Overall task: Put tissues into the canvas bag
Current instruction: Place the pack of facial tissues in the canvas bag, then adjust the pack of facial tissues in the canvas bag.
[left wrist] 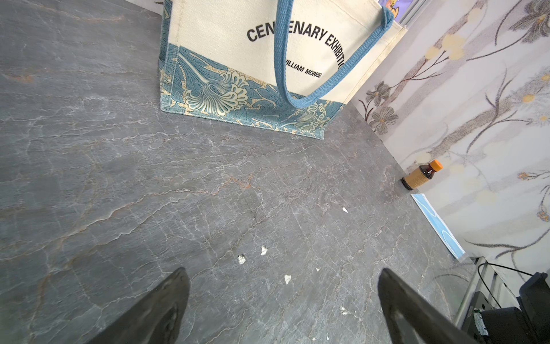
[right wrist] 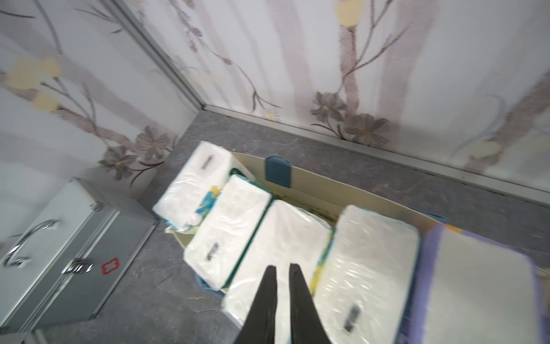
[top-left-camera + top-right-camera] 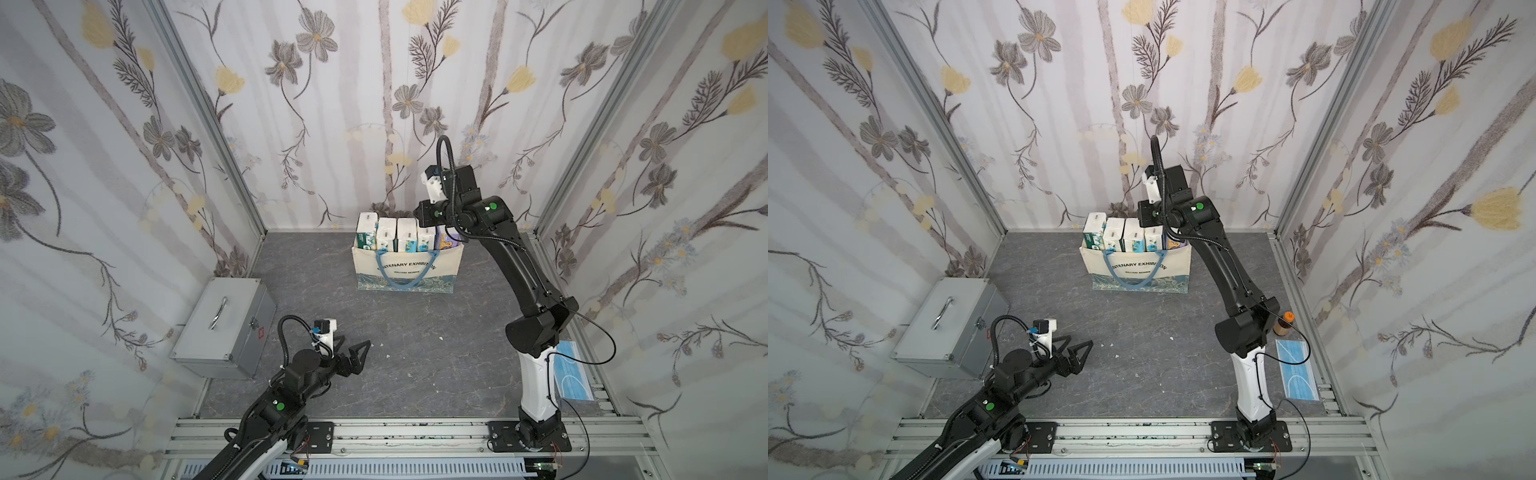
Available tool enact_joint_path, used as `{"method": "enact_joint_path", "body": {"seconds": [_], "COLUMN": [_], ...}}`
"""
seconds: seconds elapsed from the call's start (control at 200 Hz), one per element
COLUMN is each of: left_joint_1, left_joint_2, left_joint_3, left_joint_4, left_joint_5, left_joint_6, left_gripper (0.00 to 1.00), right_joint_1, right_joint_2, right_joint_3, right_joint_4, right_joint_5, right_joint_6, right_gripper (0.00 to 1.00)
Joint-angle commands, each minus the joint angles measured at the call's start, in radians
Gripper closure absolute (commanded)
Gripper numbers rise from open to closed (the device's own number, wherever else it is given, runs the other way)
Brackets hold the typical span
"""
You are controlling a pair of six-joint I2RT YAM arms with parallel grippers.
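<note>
Grey marbled floor (image 3: 415, 332), floral wallpapered walls (image 3: 104, 166)

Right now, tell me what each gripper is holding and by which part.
Nothing is held. The left gripper hangs open over bare table. The right gripper hovers above the tissue packs in the canvas bag, jaws nearly together and empty.

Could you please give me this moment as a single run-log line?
tissues: standing in canvas bag | right gripper: above packs, nearly shut, empty | left gripper: open, empty, over table
</note>
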Motion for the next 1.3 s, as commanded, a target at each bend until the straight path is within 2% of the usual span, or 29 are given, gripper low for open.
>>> {"method": "enact_joint_path", "body": {"seconds": [0.0,0.155,0.255,0.405,0.55,0.645,0.72,0.814,0.844,0.884,0.959,1.089,1.214,1.294], "left_joint_1": [0.0,0.0,0.0,0.0,0.0,0.0,0.0,0.0,0.0,0.0,0.0,0.003,0.019,0.036], "left_joint_2": [-0.001,-0.022,-0.056,-0.104,-0.11,-0.065,0.034,0.233,0.299,0.391,0.548,0.758,0.957,1.071], "left_joint_3": [0.006,0.01,0.009,0.006,0.001,0.021,0.076,0.215,0.266,0.334,0.468,0.755,1.127,1.346], "left_joint_4": [0.019,-0.003,-0.025,-0.052,-0.051,-0.011,0.039,0.076,0.078,0.093,0.123,0.104,-0.08,-0.241], "left_joint_5": [-0.004,-0.002,0.002,-0.002,-0.007,-0.025,-0.031,-0.034,-0.027,-0.007,0.018,0.023,0.039,-0.003], "left_joint_6": [-0.003,-0.003,-0.004,-0.004,-0.008,-0.041,-0.074,-0.077,-0.074,-0.068,-0.078,-0.065,-0.001,0.082], "left_gripper": [0.0,0.0,0.0,0.0,0.0,0.09,0.16,0.19,0.26,0.46,1.0,1.0,1.0,1.0], "right_joint_1": [-0.01,-0.059,-0.061,-0.043,-0.038,-0.039,-0.039,-0.04,-0.042,-0.046,-0.063,-0.097,-0.149,-0.176], "right_joint_2": [0.032,0.145,0.171,0.12,0.042,-0.031,-0.098,-0.208,-0.247,-0.285,-0.347,-0.397,-0.339,-0.308], "right_joint_3": [-0.012,-0.027,-0.089,-0.186,-0.192,-0.192,-0.204,-0.307,-0.35,-0.402,-0.478,-0.581,-0.533,-0.503], "right_joint_4": [0.134,0.161,0.195,0.252,0.266,0.253,0.229,0.251,0.265,0.271,0.267,0.276,0.225,0.213], "right_joint_5": [-0.114,-0.256,-0.318,-0.298,-0.283,-0.254,-0.239,-0.206,-0.195,-0.182,-0.164,-0.147,-0.237,-0.279], "right_joint_6": [0.076,0.239,0.277,0.276,0.27,0.244,0.216,0.183,0.178,0.168,0.152,0.129,0.153,0.169], "right_gripper": [0.87,0.93,0.93,0.92,0.92,0.92,0.92,0.93,0.93,0.93,0.94,0.95,0.95,0.95]}}
